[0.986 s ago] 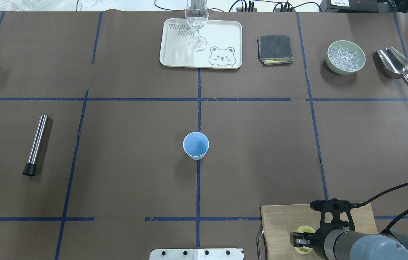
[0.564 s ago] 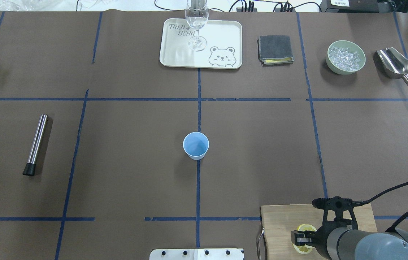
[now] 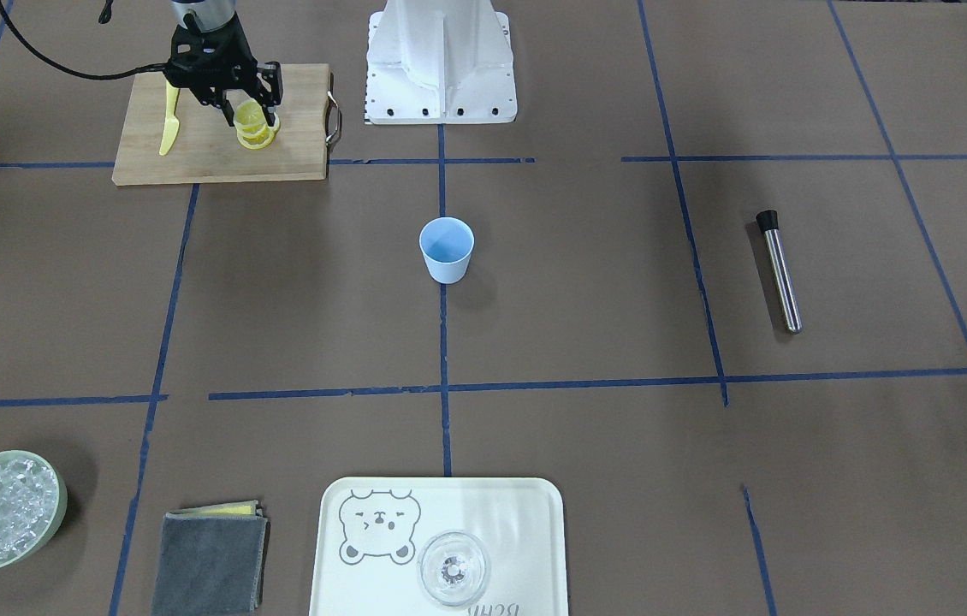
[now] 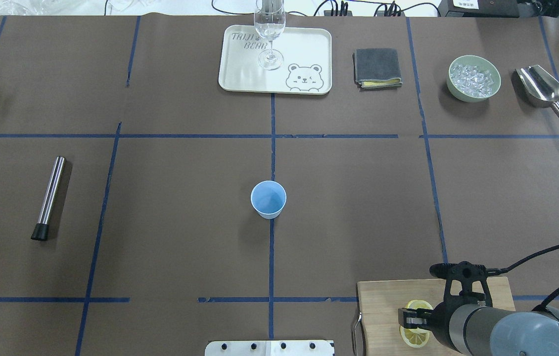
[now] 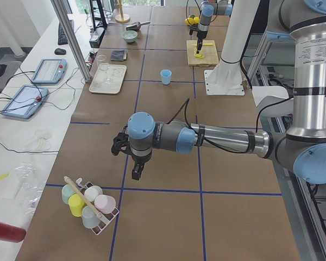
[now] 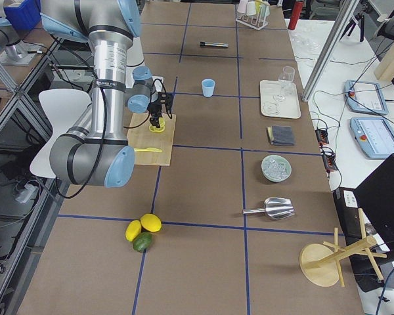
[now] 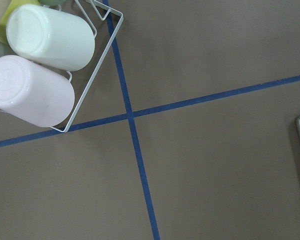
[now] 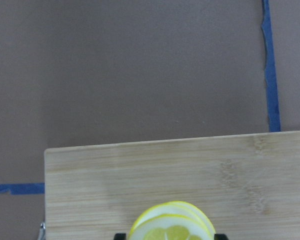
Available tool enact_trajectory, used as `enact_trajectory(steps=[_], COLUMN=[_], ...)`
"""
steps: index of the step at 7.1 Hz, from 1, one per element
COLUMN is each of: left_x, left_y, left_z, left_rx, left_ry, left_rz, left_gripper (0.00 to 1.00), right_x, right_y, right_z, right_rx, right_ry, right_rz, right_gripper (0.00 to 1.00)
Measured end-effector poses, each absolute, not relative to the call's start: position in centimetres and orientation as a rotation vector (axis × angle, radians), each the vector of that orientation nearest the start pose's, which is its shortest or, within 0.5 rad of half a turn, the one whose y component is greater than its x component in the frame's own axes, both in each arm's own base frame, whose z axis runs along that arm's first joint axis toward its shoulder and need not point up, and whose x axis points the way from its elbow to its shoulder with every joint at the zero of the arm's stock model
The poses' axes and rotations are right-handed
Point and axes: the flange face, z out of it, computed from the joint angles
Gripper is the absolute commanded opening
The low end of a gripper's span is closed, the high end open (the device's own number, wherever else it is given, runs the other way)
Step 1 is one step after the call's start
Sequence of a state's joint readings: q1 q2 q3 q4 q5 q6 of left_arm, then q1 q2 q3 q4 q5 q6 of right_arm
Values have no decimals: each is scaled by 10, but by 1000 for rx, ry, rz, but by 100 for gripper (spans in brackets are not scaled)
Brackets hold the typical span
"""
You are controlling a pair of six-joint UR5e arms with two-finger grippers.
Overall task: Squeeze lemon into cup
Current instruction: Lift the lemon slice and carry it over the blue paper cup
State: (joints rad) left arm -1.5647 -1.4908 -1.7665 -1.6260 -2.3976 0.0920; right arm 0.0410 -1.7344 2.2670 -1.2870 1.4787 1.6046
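The light-blue cup [image 4: 268,199] stands upright at the table's middle, also seen in the front view [image 3: 447,248]. My right gripper [image 4: 414,317] hangs over the wooden cutting board [image 4: 383,301] at the near right and is shut on a lemon slice [image 8: 172,230], held on edge a little above the board [image 3: 248,111]. More lemon slices [image 4: 414,337] lie on the board beneath it [image 3: 258,135]. My left gripper [image 5: 135,169] shows only in the left side view, far from the cup, and I cannot tell whether it is open or shut.
A yellow plastic knife [image 3: 169,120] lies on the board. A tray [image 4: 309,49] with a clear glass [image 4: 270,29], a grey cloth [image 4: 377,66], a green bowl of ice [image 4: 474,79] and a metal scoop [image 4: 544,91] stand at the far side. A metal rod [image 4: 50,198] lies left. A cup rack [image 7: 45,65] is near the left wrist.
My right gripper has risen from the board with a lemon slice, moving slightly away from the robot. The slices left on the board show more. The cup has not moved.
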Motion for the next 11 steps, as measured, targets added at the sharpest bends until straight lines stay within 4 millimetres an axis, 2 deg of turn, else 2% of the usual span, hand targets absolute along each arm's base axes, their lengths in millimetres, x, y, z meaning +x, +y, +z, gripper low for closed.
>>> enact_trajectory(steps=[2, 3, 4, 6, 8, 10, 11], left_x=[-57, -57, -57, -58, -58, -58, -58], left_y=[-461, -459, -457, -456, -455, -452, -450], left_z=[593, 595, 595, 596, 596, 598, 597], left_rx=[191, 188, 187, 187, 186, 182, 184], left_ry=[818, 818, 818, 818, 818, 819, 819], left_rz=[161, 160, 160, 159, 158, 156, 157], left_gripper=[100, 100, 100, 100, 100, 100, 100], right_x=[-402, -406, -417, -448, -481, -512, -529], right_y=[-167, -173, -181, -207, -258, -323, -348], right_z=[368, 354, 332, 269, 214, 172, 151], right_rx=[96, 98, 93, 93, 90, 96, 98], right_ry=[-836, -850, -852, -855, -861, -866, -871], right_rz=[126, 138, 151, 189, 255, 324, 347], right_gripper=[64, 64, 64, 65, 65, 66, 66])
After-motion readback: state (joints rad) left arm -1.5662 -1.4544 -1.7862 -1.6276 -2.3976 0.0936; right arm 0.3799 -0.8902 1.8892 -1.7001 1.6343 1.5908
